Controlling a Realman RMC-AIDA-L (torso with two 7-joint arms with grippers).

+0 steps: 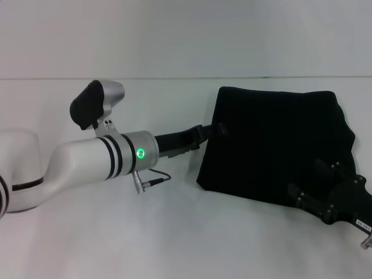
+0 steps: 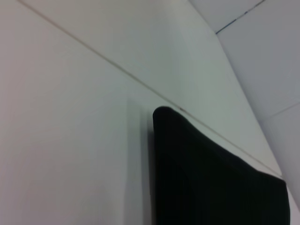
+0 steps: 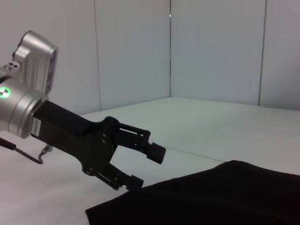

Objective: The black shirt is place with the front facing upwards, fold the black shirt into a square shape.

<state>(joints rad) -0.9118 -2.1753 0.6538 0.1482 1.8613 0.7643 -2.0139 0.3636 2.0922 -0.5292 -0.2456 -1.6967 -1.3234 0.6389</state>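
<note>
Shirt: the plain black cloth shirt [image 1: 273, 148] lies as a near-square folded block on the white table [image 1: 174, 232], toward its right side; no lettering shows.
Left gripper: the black left gripper [image 1: 218, 130] is at the middle of the shirt's left edge, jaws parted with nothing between them.
Right gripper: the black right gripper [image 1: 317, 192] sits over the shirt's near right corner; it is open and pinches no cloth.
Risk: any brush by the right arm could drag the corner and undo the square.
Views: only the right wrist view shows the left gripper's [image 3: 147, 164] parted jaws; the head view hides them against the black cloth.
</note>
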